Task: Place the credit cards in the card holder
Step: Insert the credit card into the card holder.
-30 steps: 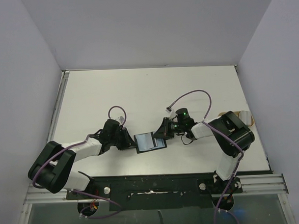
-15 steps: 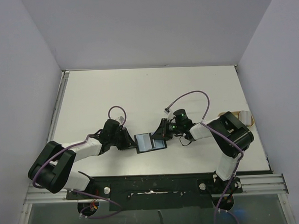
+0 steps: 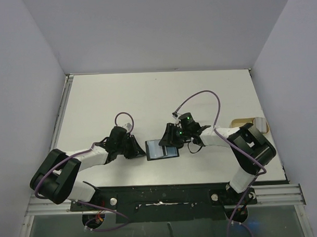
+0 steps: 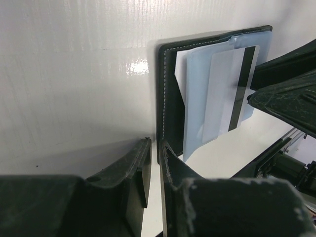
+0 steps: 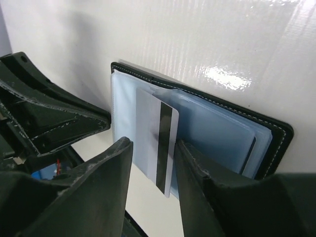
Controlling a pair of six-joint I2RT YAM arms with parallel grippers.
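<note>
The black card holder (image 3: 162, 150) lies open on the white table, its pale blue sleeves facing up. A grey-white credit card (image 5: 148, 131) with a black stripe lies partly inside a sleeve, its near end sticking out; it also shows in the left wrist view (image 4: 224, 84). Another pale card edge sits deeper in the holder (image 5: 249, 148). My right gripper (image 5: 154, 143) is open and straddles the striped card. My left gripper (image 4: 155, 144) is nearly closed on the black left edge of the holder (image 4: 167, 89). In the top view the left gripper (image 3: 140, 149) and right gripper (image 3: 169, 140) flank the holder.
A tan shallow tray (image 3: 245, 121) stands at the table's right edge behind the right arm. Purple cables loop above both wrists. The table's near edge and metal rail (image 3: 161, 194) lie just below the holder.
My right gripper has opened and risen slightly. The left arm has hardly moved.
</note>
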